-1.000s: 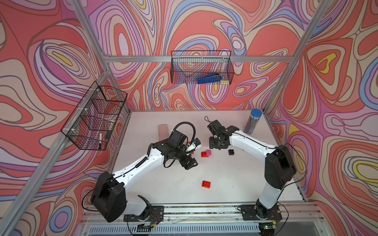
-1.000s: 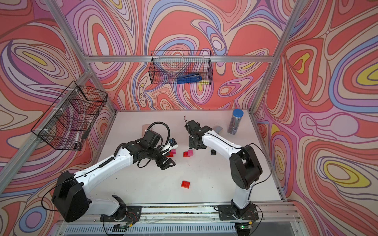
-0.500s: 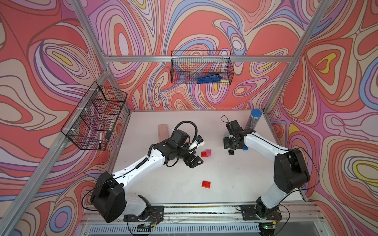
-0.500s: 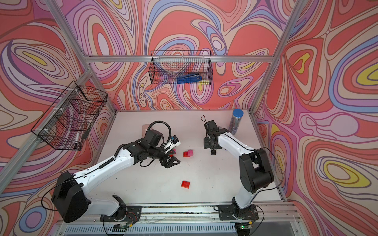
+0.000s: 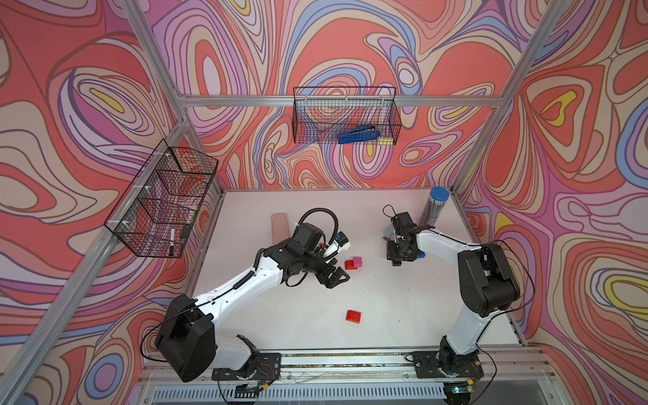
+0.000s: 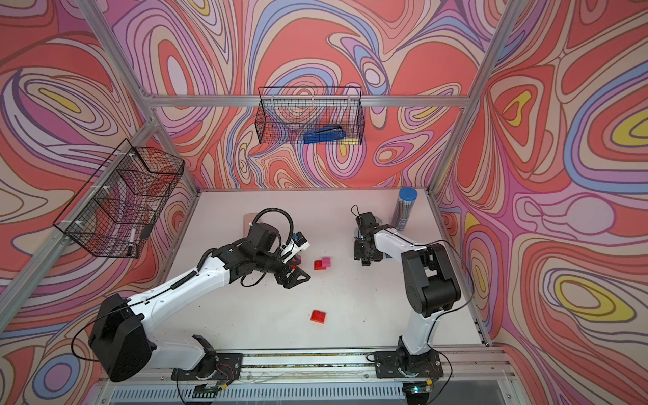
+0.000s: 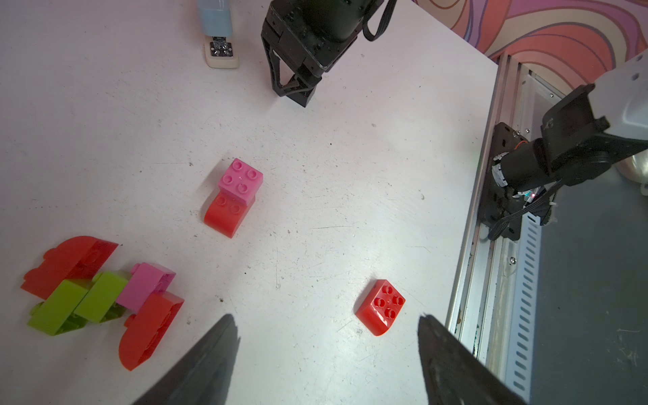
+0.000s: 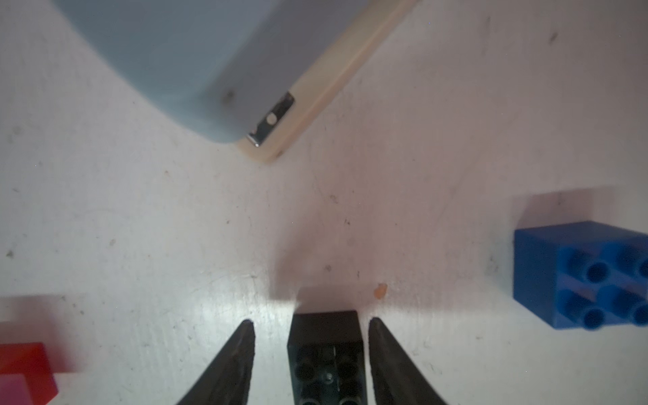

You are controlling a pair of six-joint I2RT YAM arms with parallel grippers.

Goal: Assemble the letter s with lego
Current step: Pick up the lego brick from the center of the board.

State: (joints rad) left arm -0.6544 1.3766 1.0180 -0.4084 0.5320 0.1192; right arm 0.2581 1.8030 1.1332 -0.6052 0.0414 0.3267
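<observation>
Currently the right claw (image 8: 311,321) is down at the desk (image 5: 298,308) with its two fingers apart, straddling a black lego brick (image 8: 326,347). A clear strip of desk shows between one finger and the brick and only a sliver at the other, so the brick is not clamped. In the right wrist view a blue lego brick (image 8: 578,277) sits well off to one side of that claw. The pale blue-grey stapler (image 8: 182,59) with its cream base lies a little beyond the fingertips. In both top views this claw points downward over the far right part of the desk, with the blue brick just beside it. The left claw (image 7: 326,317) hangs over the middle of the desk, its fingers spread wide with nothing between them. Its wrist view shows a pink brick (image 7: 240,179) stacked on one end of a red curved brick (image 7: 224,219), the pair standing alone on open desk. A single red brick (image 7: 380,306) lies nearer the desk's front edge. A joined cluster (image 7: 101,301) of red, lime green and pink bricks lies on the desk apart from the rest. In a top view the pink brick and its red base lie just beside the left claw, between the two arms, and the single red brick lies closer to the front rail. A pink oblong case (image 5: 279,228) lies behind the left arm.
</observation>
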